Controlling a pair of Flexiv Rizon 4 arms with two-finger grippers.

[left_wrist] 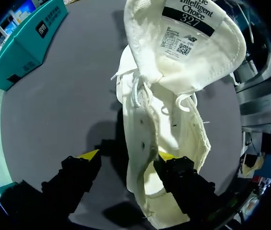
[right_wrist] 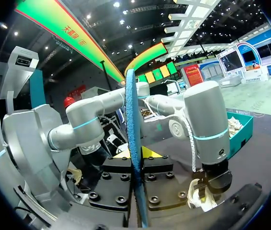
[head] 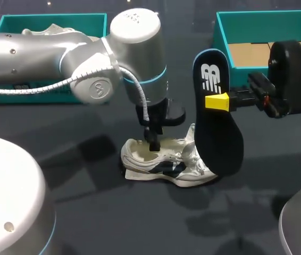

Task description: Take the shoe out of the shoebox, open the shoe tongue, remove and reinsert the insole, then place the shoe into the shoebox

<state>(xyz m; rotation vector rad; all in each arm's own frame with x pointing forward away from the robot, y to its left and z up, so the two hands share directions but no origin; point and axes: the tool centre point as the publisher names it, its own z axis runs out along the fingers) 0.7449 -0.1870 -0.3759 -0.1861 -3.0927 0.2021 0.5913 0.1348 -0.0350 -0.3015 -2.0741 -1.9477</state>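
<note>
You have bare dark table (head: pixel 140 223) to pass a gripper on the near side of the white laced sneaker (head: pixel 166 164), and more between it and the left teal cardboard box (head: pixel 12 24) and the right teal cardboard box (head: pixel 267 24). Over the sneaker's heel opening the left gripper (head: pixel 153 141) blocks the way, fingers apart with one inside the shoe and one outside its wall, and its silver arm (head: pixel 33 53) spans above the table's left side. At the toe end the long dark blue insole (head: pixel 218 127), pinched upright in the right gripper (head: pixel 217 102), bars any approach from the right.
</note>
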